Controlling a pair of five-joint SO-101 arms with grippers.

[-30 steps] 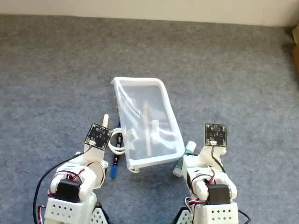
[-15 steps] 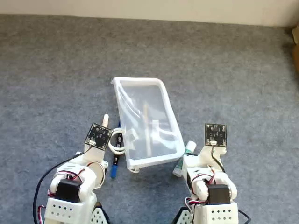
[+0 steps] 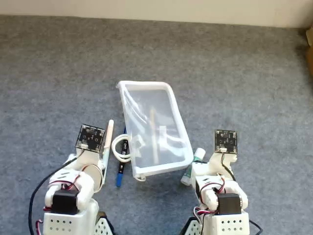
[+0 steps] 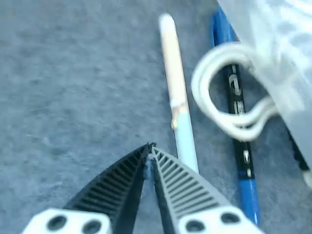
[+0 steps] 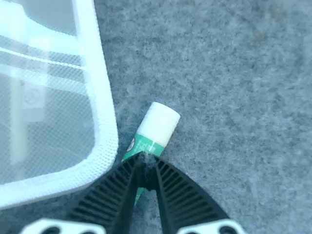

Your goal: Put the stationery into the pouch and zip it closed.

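Clear white-edged pouch (image 3: 154, 132) lies between two arms.
Left end effector (image 4: 148, 151), tips together, beside a cream pen (image 4: 176, 97); right end effector (image 5: 145, 170), tips together, over a green-and-white glue stick (image 5: 156, 129).

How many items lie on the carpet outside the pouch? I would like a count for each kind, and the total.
Pens: 2 (cream pen, blue pen)
Green tube with white cap, likely glue: 1
White coiled cord: 1
Total: 4
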